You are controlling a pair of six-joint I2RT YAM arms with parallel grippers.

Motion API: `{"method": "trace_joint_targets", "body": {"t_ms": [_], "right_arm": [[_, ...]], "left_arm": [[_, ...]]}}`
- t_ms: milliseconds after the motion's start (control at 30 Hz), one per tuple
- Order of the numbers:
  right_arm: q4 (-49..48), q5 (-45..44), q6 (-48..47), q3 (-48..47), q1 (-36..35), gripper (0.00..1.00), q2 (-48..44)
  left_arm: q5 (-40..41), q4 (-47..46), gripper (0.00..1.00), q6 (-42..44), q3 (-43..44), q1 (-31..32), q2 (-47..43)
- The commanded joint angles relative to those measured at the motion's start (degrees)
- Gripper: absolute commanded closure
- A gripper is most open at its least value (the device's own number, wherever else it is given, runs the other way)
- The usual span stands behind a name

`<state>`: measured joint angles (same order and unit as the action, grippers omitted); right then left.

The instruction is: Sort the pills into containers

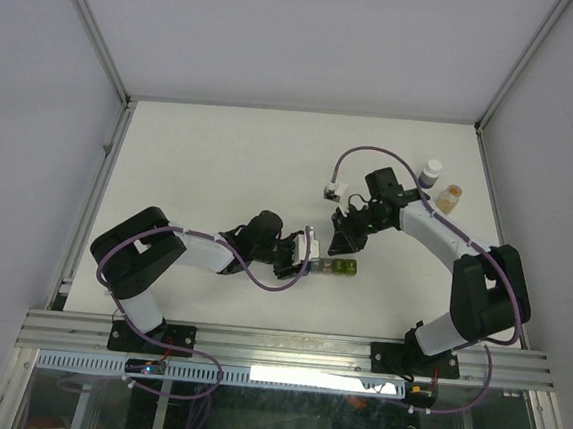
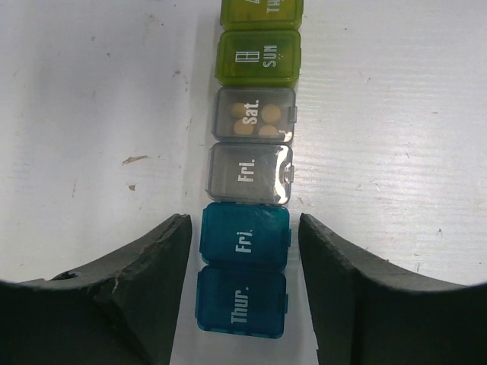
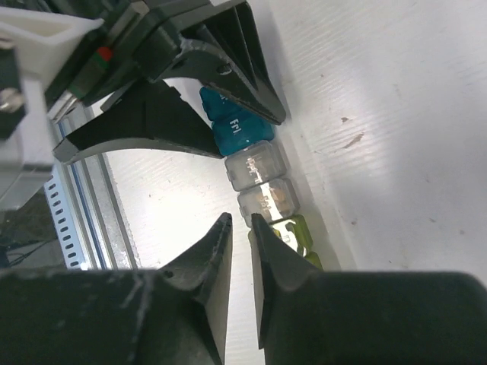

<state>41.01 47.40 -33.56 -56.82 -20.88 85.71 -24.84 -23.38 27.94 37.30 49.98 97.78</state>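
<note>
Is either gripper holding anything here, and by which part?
Nothing is held. The left gripper straddles the blue end of the containers with gaps on both sides; the right gripper is slightly open and empty.

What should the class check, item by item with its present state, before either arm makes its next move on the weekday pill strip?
1. Left end effector straddles the blue end of the containers, fingers clear of both sides: ok.
2. Right end effector empty, fingers narrowly apart near the strip's green end: ok.
3. Pills sit inside the Sat. compartment: ok.
4. A lid open for the next pill: not ok; every lid in the left wrist view is shut.
5. White-capped bottle and amber bottle upright: ok.
6. Whether either bottle holds pills: cannot tell.
</note>
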Motion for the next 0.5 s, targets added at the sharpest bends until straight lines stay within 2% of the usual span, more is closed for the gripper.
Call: {"method": "trace_joint_targets", "body": {"t_ms": [0, 133, 300, 400, 467], "right_arm": [[1.09, 6.48, -2.8, -0.38, 4.13, 0.78, -4.06], [1.32, 7.66, -2.97, -0.18, 6.65, 0.74, -5.63], [1.44, 8.42, -3.53, 0.19, 8.28, 0.66, -7.27], [2.01, 8.15, -6.4, 1.29, 8.32, 0.57, -8.23], [1.46, 8.1, -8.55, 2.9, 8.23, 0.47, -9.32]], "left_arm": [[1.41, -5.45, 0.37, -3.02, -0.77, 0.75, -0.72], [2.52, -9.24, 0.25, -5.51, -1.27, 0.74, -1.85], [3.31, -13.44, 0.2, -9.02, -3.5, 0.68, -6.11], [3.69, -14.46, 0.19, -11.83, -5.21, 0.57, -9.48], [4.49, -14.98, 0.18, -14.7, -6.61, 0.38, -12.58]]}}
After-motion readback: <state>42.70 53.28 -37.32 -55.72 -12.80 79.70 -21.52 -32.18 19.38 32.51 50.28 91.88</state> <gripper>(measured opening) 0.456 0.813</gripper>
